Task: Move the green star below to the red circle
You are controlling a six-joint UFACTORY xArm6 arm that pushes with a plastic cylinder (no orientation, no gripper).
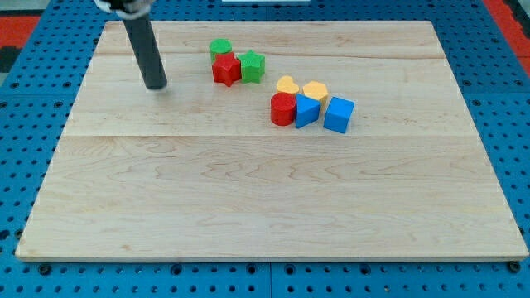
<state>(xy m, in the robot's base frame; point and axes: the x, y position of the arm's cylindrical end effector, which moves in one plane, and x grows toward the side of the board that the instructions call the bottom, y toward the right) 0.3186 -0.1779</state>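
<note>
While my tip (156,85) rests on the counter (248,190) well left of the blocks, the green star (252,66) sits touching the red star (224,69), up-left of the red circle (283,108). Task not begun. No pincer here, only a rod; its top is cut off.

A lab-style robot test bench: a pale wooden board (273,190) lies on a blue perforated base plate (33,91) dotted with regular holes, which shows past every edge, with red surface (509,10) beyond the top-right corner
</note>
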